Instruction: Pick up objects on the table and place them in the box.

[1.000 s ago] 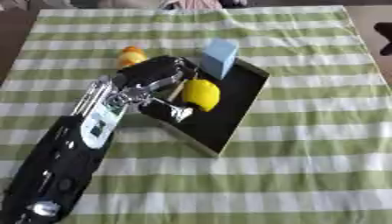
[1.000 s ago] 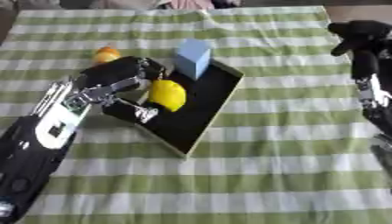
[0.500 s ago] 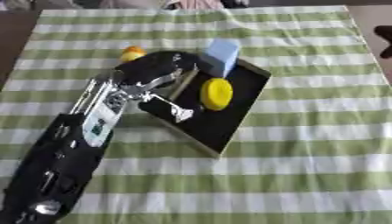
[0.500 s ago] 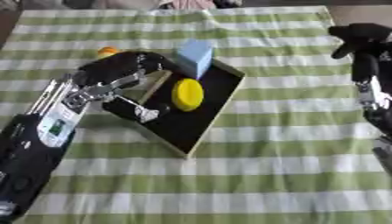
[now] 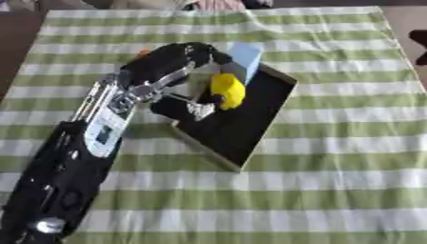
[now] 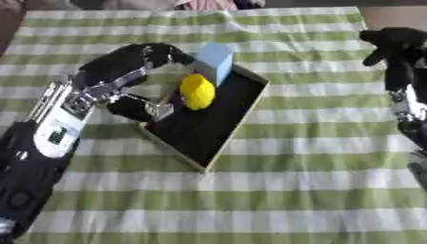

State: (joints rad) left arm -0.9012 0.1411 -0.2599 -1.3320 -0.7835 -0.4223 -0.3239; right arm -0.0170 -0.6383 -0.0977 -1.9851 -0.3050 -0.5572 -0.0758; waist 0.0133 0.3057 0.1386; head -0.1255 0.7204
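Surface [image 5: 333, 157] covered by a green-and-white striped cloth. A shallow black box [image 5: 238, 126] with a pale wooden rim lies on it near the middle, set askew, one corner pointing near.

Left hand [image 5: 171, 64] reaches in from the near left, the black-and-silver forearm running up across the cloth. The hand arches over the box's far-left edge, fingers curved down toward the box but open around nothing; thumb tip lies at the box's left edge, just beside the yellow object. Hand reads as spread, not clamped on anything.

Yellow object [image 5: 227, 90], rounded, lemon-like, sits inside the box at its far end, just under the fingertips. Whether the fingers touch it cannot be told.

Light blue block [image 6: 214, 59] stands upright at the far corner of the box, just beside the yellow object. Whether it is inside the rim or just outside cannot be told.

A small orange patch [image 5: 143, 52] shows on the cloth at the far left of the hand, mostly hidden behind it.

Right hand [image 6: 399, 40] shows at the far right edge in the right eye view, well apart from the box, dark fingers spread open around nothing.
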